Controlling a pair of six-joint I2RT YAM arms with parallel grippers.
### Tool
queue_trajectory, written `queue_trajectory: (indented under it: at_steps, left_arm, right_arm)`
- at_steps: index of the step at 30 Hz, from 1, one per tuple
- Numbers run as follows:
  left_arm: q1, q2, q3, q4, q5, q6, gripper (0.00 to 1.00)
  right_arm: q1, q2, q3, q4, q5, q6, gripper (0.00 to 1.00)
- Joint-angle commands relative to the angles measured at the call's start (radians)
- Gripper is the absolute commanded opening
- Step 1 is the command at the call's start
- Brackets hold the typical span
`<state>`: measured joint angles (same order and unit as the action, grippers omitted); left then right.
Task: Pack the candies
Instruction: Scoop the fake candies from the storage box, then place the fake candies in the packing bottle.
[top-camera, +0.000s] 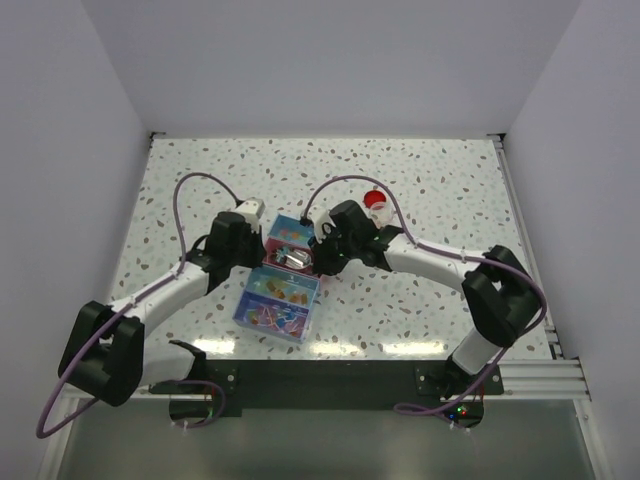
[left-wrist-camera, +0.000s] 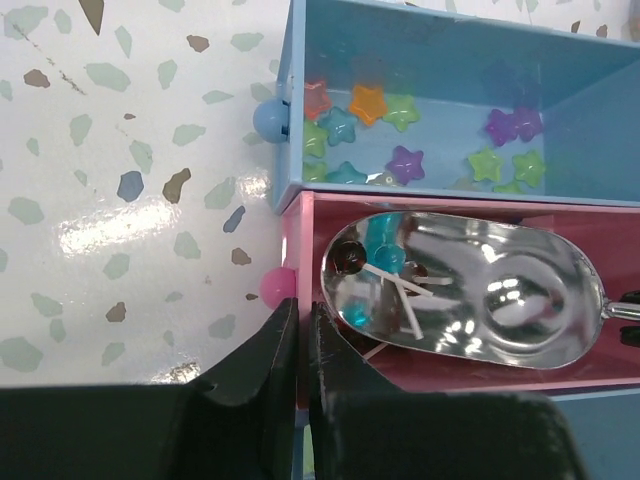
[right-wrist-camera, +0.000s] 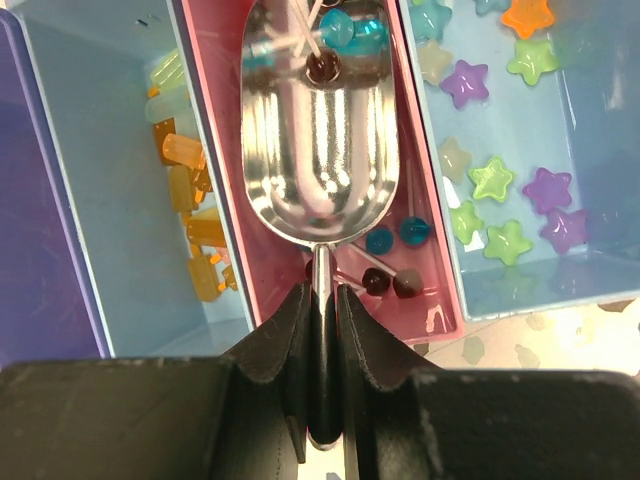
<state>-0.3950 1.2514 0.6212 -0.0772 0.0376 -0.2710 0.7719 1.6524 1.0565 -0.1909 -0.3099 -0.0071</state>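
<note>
- The right fingers (right-wrist-camera: 322, 300) are clamped narrow on the thin handle of the shiny metal scoop (right-wrist-camera: 320, 130). The scoop's long axis runs straight away from them, along the length of the narrow pink plastic tray (right-wrist-camera: 205, 150).
- A few round blue and dark-brown candies on white sticks (right-wrist-camera: 340, 35) lie in the scoop's far, open end, well away from the handle. More of the same round candies (right-wrist-camera: 395, 270) lie loose on the tray floor just beside the handle, behind the bowl.
- The left fingers (left-wrist-camera: 302, 320) are drawn to a thin slit at the pink tray's end wall, beside its round pink knob (left-wrist-camera: 275, 288) and close to the scoop's mouth. I cannot tell whether they nip the wall.
- Star-shaped candies (right-wrist-camera: 490, 180) fill the light-blue compartment (right-wrist-camera: 600, 130) on one side of the tray. Orange and yellow candies (right-wrist-camera: 185, 190) lie in the blue one on the other side.
- My judgement: the load sits at the lip, so the right arm should drop the handle end before lifting, or the candies may roll out forwards.
</note>
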Motion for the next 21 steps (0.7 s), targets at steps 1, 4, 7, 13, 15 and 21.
queue_trajectory:
  at_steps: [1,4,7,13,15,21]
  left_arm:
    - [0.004,-0.056,0.058,0.022,-0.008,-0.028,0.12]
    - [0.004,-0.082,0.063,0.016,-0.010,-0.031,0.20]
    - [0.004,-0.115,0.080,0.001,-0.016,-0.037,0.26]
    - [0.004,-0.197,0.110,-0.025,-0.035,-0.040,0.37]
    - [0.004,-0.219,0.115,-0.032,-0.073,-0.039,0.40]
    - [0.005,-0.308,0.114,-0.052,-0.160,-0.033,0.59]
  right_arm:
    - [-0.017,-0.057,-0.019,0.108,0.009,0.036,0.00]
    - [-0.020,-0.065,-0.038,0.134,0.008,0.044,0.00]
    - [-0.020,-0.085,-0.049,0.145,0.009,0.047,0.00]
    - [-0.020,-0.124,-0.038,0.123,0.012,0.042,0.00]
    - [-0.020,-0.144,-0.026,0.104,0.012,0.036,0.00]
    - [-0.020,-0.207,0.008,0.028,0.035,0.016,0.00]
